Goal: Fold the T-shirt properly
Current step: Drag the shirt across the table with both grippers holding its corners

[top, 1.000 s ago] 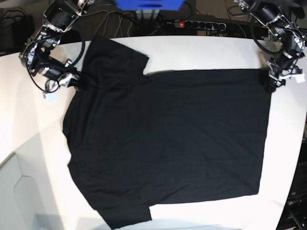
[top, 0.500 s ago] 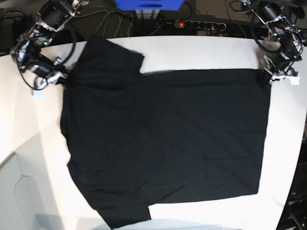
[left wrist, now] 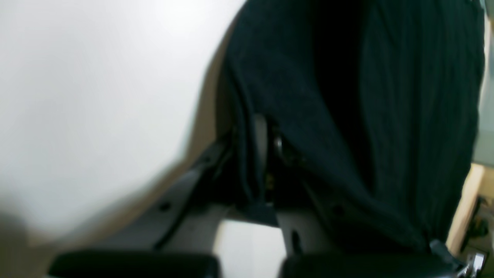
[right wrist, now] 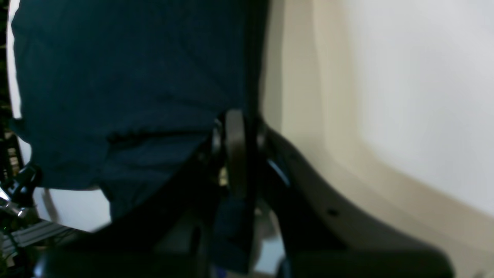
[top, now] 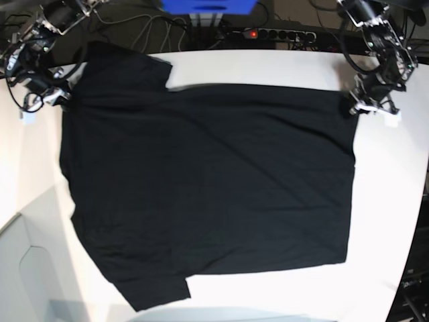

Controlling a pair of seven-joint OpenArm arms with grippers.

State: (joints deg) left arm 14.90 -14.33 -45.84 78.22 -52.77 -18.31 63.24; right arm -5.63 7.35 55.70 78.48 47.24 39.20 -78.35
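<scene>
The black T-shirt (top: 208,188) lies spread across the white table (top: 281,67), back side up, with one sleeve at the far left and the other at the near edge. My left gripper (top: 355,106) is shut on the shirt's far right hem corner. The left wrist view shows dark cloth (left wrist: 405,96) pinched between the left gripper's (left wrist: 252,170) fingers. My right gripper (top: 62,94) is shut on the shirt's far left edge by the sleeve. In the right wrist view, fabric (right wrist: 115,77) is clamped in the right gripper (right wrist: 235,154).
A power strip (top: 268,33) with a red light and loose cables (top: 147,27) lie behind the table's far edge. A blue object (top: 208,5) stands at the top centre. The table's right edge curves away near the left arm.
Both grippers have moved toward the left of the base view, dragging the whole T-shirt that way. The left gripper has closed on the hem corner; the far sleeve now reaches the table's back edge.
</scene>
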